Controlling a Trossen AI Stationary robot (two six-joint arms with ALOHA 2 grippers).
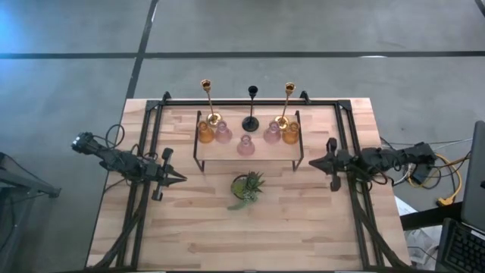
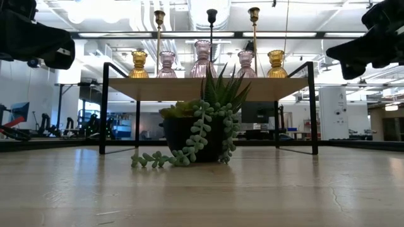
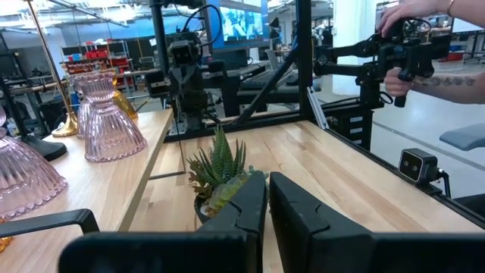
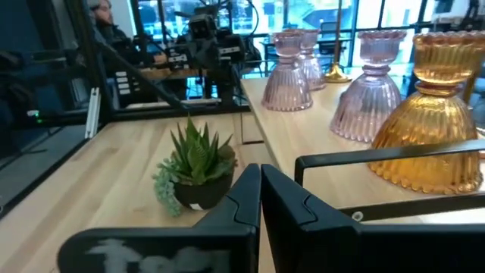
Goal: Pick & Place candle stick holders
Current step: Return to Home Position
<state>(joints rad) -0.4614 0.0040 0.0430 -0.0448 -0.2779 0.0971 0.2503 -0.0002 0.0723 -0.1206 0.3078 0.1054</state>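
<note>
Wooden shelf [image 1: 220, 151] bears the candle holders [image 1: 245, 144], apart from both closed jaws.

Seen from above, the plant [image 1: 247, 188] blocks mid-worktop [image 1: 227, 243]. At its 12 o'clock the shelf [image 1: 220, 152] is crowded with candle stick holders [image 1: 245, 145]. Bare board lies open at 6 o'clock, with clear gaps toward the left pincer [image 1: 183, 180] at 9 and the right pincer [image 1: 311, 162] at 3.

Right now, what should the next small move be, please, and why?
Probably retract both arms home: all candle holders stand on the shelf, only the plant sits on the table, and the left claw and right claw are shut, empty.
</note>
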